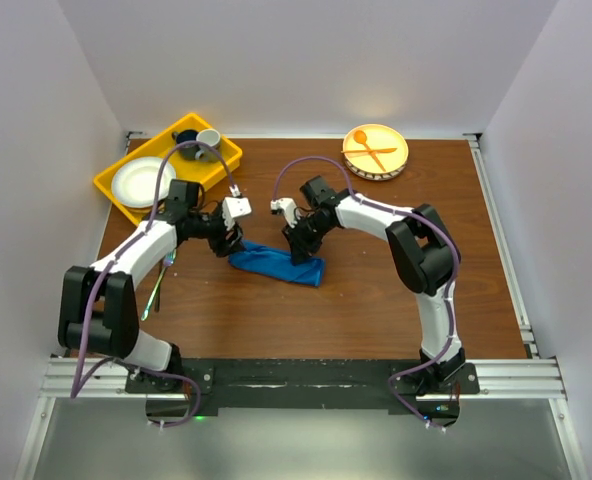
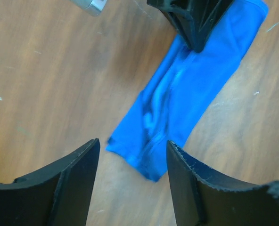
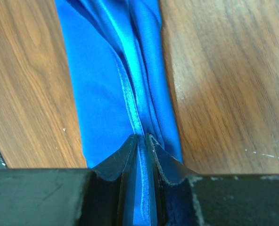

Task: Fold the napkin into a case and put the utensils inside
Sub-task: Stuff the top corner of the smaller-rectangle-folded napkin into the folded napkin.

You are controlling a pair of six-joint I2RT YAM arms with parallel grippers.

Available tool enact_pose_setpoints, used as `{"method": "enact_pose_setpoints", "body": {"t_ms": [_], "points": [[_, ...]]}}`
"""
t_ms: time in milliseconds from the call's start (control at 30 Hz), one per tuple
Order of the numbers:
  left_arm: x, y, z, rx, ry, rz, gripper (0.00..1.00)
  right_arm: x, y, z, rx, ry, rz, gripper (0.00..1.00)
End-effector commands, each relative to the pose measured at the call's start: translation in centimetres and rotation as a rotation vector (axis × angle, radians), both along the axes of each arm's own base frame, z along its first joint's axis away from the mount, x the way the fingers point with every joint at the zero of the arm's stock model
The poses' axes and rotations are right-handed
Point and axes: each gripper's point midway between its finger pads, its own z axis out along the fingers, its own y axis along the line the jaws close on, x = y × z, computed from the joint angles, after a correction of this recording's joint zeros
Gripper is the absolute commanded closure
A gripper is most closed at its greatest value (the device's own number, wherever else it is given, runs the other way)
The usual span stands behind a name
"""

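Pinches a raised fold of the narrow napkin (image 1: 276,265), lying near the middle of the table (image 1: 376,300), in the right gripper (image 3: 142,139); holds the left gripper (image 2: 132,147) released, jaws apart, above its other end.

Brown wood-grain table (image 1: 376,300), with a few light scratches on its surface. A blue napkin (image 1: 276,265) lies flat near the middle, folded into a long narrow strip that runs roughly left to right, with lengthwise creases along it. A yellow tray (image 1: 111,185) sits at the far left corner, set at an angle. A round pale-yellow plate (image 1: 404,150) sits at the far edge, right of centre, well apart from the napkin. Near the left edge lie thin greenish pieces, probably the metal utensils (image 1: 159,290), running front to back; too slim to tell spoon from fork.
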Motion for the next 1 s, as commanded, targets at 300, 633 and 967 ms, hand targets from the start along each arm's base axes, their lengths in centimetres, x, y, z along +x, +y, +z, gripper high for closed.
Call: {"method": "enact_pose_setpoints", "body": {"t_ms": [300,633,967], "points": [[-3.9,0.6,2.9,-0.199,0.061,0.084,0.36,-6.3,-5.6,-5.8,-0.329,-0.073,0.444,0.83],[-5.3,2.0,1.5,-0.147,0.108,0.106,0.32,-8.4,-7.2,-6.1,-0.346,-0.131,0.707,0.84],[-8.1,1.4,1.1,-0.110,-0.011,-0.084,0.37,-7.9,-7.4,-5.4,-0.337,-0.225,0.786,0.84]]}}
